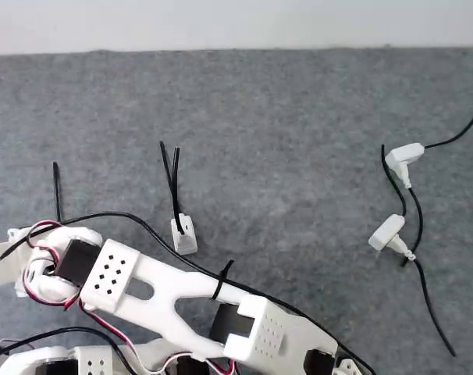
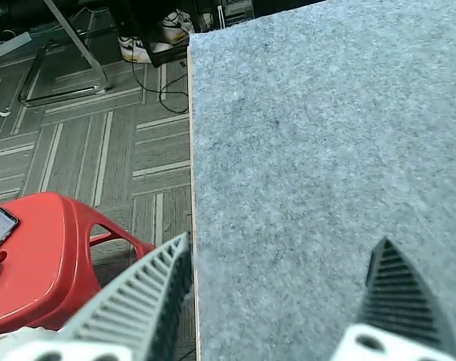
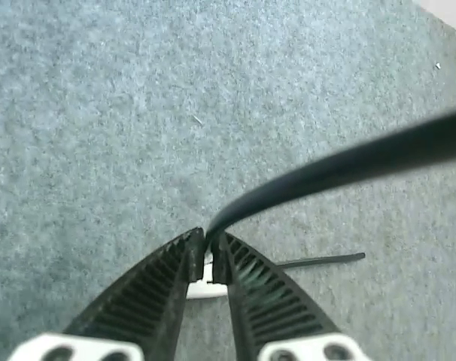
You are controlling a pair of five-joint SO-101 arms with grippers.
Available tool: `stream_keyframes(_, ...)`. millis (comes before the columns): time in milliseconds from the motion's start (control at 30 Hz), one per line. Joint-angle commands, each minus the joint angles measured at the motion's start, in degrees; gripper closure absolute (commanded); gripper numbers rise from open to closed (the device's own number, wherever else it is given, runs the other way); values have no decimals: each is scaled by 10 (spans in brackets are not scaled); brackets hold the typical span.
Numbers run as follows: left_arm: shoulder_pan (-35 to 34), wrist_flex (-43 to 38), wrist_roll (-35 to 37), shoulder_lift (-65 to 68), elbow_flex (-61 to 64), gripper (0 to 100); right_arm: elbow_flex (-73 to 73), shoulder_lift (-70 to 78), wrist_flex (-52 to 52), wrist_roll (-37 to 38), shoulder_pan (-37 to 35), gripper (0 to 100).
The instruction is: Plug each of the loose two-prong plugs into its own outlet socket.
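My right gripper (image 3: 207, 239) is shut on a small white plug (image 3: 205, 284) whose black cable (image 3: 341, 165) runs out from between the fingertips. A thin black wire (image 3: 318, 261) lies on the felt just beyond it. In the high view my right arm (image 1: 166, 293) stretches across the front of the table to the far left. A white socket (image 1: 183, 233) with black wires stands mid-table. Two white sockets with plugs (image 1: 404, 160) (image 1: 387, 232) in them and black cables lie at the right. My left gripper (image 2: 283, 242) is open over the table's left edge, holding nothing.
Grey felt (image 1: 283, 125) covers the table. Another thin black wire (image 1: 57, 191) lies at the left, above the arm's end. Past the table's left edge (image 2: 192, 188) are the floor and a red stool (image 2: 40, 256).
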Motion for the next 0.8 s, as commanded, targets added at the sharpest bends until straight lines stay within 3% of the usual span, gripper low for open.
stream_keyframes(0,-4,-18,9,4,-4,648,-28,-9,-28,-11,2,991)
stream_keyframes(500,-37,-18,8,4,-3,648,-31,30,-65,-12,-12,991)
stream_keyframes(767,-36,-18,8,4,-2,648,-134,76,-28,-11,-1,991)
